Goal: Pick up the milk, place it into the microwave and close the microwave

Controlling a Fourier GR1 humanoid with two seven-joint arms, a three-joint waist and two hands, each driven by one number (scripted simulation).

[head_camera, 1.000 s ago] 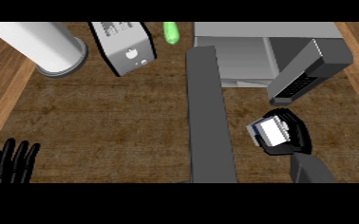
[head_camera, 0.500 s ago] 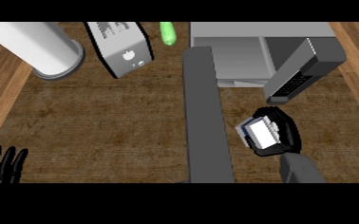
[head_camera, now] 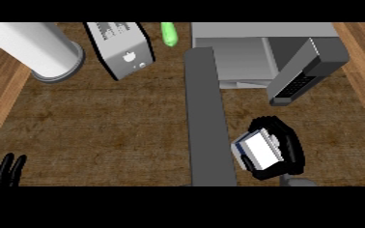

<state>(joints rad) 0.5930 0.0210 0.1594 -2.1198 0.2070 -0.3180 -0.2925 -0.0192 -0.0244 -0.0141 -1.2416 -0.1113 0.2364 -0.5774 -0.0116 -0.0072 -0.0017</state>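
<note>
Right hand (head_camera: 285, 147), seen from the head view, sits low at the right side of the counter (head_camera: 107, 121), its black fingers curled round the milk (head_camera: 258, 149). The carton shows as a pale box with a blue edge on its left side; its long axis runs on a slant, from lower right toward upper left, and the lighter end faces up-left toward the microwave (head_camera: 264, 53). Black fingers wrap it along the top and right and under its lower end, so the carton lies inside the grasp, on the hand's left half, just right of the microwave door (head_camera: 208, 121). That door stands wide open as a long grey bar running down the middle of the view. The milk is below the microwave's open cavity and below the dark grey block (head_camera: 306, 72) at its right, clear of both.

Left hand (head_camera: 11, 170) shows only as fingertips pointing up at the lower left edge, straight and resting.

Against the frame half a second ago, the carton and the right hand are a little lower in the view than a second ago, and the carton's slant has changed slightly. A white cylinder (head_camera: 39, 50), a grey toaster (head_camera: 121, 48) and a green object (head_camera: 169, 34) stand along the back as before.
</note>
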